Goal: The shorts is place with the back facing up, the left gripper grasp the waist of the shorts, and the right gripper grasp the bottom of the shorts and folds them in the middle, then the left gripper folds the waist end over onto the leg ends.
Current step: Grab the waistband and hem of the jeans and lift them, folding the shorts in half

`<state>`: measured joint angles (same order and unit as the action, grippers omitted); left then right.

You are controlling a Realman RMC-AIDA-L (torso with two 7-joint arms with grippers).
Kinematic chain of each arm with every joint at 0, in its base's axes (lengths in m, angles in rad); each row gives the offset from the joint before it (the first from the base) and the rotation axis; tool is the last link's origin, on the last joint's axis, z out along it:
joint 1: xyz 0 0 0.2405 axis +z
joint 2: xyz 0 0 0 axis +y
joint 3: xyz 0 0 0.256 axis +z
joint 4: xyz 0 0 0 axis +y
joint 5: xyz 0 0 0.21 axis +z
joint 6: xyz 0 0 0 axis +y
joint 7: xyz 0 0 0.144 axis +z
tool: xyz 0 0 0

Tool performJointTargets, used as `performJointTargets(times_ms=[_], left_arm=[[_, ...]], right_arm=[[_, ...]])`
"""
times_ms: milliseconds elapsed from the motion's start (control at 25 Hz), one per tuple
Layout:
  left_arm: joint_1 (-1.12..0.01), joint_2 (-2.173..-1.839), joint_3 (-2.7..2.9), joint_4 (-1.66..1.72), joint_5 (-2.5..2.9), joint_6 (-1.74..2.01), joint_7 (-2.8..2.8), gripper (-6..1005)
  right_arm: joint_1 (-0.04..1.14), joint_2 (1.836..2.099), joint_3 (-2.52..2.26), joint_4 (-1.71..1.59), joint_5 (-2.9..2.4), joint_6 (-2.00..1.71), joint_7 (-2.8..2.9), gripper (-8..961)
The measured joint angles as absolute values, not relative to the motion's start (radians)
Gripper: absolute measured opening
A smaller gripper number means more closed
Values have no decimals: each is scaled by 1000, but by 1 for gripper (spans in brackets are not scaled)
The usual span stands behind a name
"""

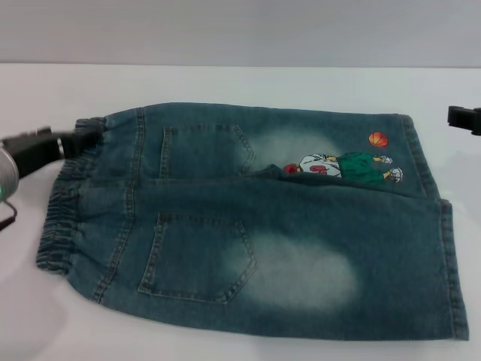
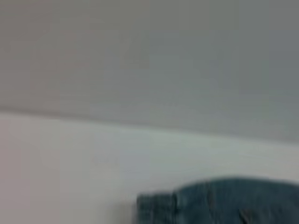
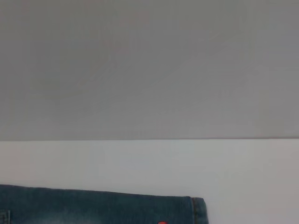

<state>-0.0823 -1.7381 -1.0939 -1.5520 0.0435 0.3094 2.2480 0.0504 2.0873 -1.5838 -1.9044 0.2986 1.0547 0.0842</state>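
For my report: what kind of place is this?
Probably a lab or test bench: a plain white table, a bare grey wall, and only the shorts laid out.

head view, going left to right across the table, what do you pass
left gripper → waist of the shorts → back pockets → pale faded patch → cartoon print → leg ends → right gripper

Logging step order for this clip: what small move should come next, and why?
Probably the left hand lowering to the waist: it hovers near the band's far corner, the shorts lie flat and unfolded, and the right hand is off the hem.
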Motion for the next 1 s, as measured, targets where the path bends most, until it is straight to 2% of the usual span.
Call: performJointTargets(times_ms=[40, 120, 280, 440, 760, 1000], left_arm=[[-82, -1738, -1094, -1552, 44, 309, 2248, 814], [-110, -1701, -1057, -1591, -156, 497, 2299, 814], [-108, -1712, -1058, -1573, -218, 519, 2298, 813], [-144, -1693, -1019, -1558, -246, 543, 2303, 813], [-292, -1649, -906, -1468, -330, 576, 2311, 813], [-334, -1653, -897, -1430, -344, 582, 2312, 813]], right_arm=[[47, 2087, -1584, -1912, 298, 1060, 90, 645], [37, 2088, -1585, -1929, 295, 1072, 103, 645], [26, 2089, -1590, -1931, 295, 1069, 121, 645], [39, 2086, -1598, -1903, 292, 1049, 127, 645], [50, 2083, -1597, -1892, 295, 1018, 120, 645], [53, 2083, -1599, -1881, 298, 1013, 118, 644]])
